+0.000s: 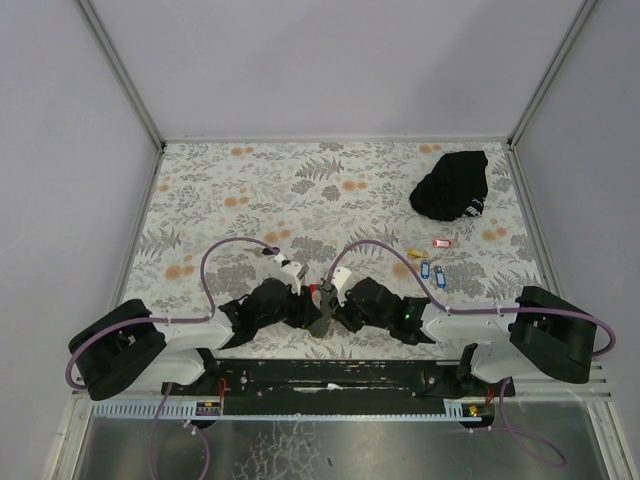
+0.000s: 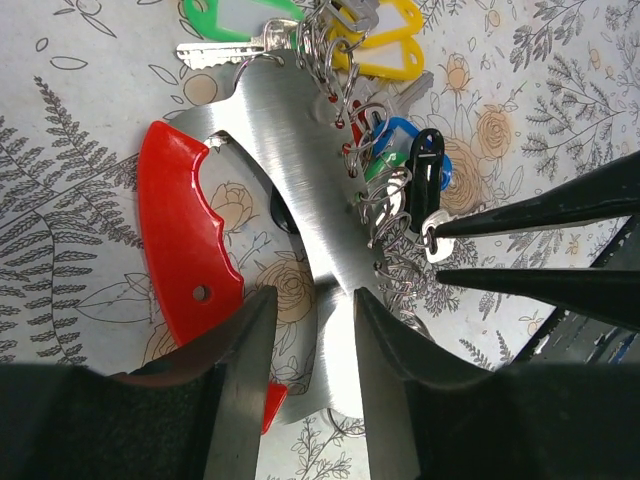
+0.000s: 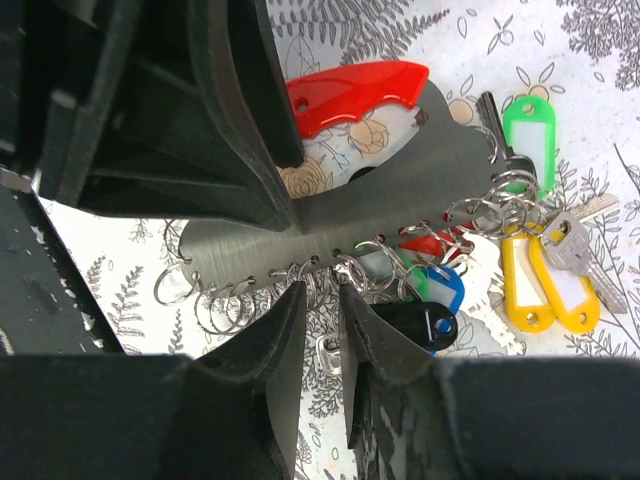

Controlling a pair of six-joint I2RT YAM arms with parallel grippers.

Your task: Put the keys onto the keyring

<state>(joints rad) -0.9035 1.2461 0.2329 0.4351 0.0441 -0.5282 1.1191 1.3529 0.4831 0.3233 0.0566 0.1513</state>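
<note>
The keyring is a brushed steel plate (image 2: pixel 300 170) with a red plastic grip (image 2: pixel 180 230) and a row of split rings (image 3: pixel 215 305) along one edge. It lies between the arms in the top view (image 1: pixel 320 318). Green (image 3: pixel 530 130), yellow (image 3: pixel 548 280), blue (image 3: pixel 447 290) and red (image 3: pixel 425 243) tagged keys hang on it. My left gripper (image 2: pixel 313 300) is part open at the plate's narrow end. My right gripper (image 3: pixel 322 290) is at the rings, part open by the key (image 3: pixel 329 352) of the black tag (image 3: pixel 420 325). Loose keys (image 1: pixel 430 268) lie to the right.
A black cloth bundle (image 1: pixel 452 185) lies at the back right of the floral table (image 1: pixel 250 190). The loose keys have yellow (image 1: pixel 413 255), red (image 1: pixel 442 242) and blue (image 1: pixel 439 276) tags. White walls stand on three sides.
</note>
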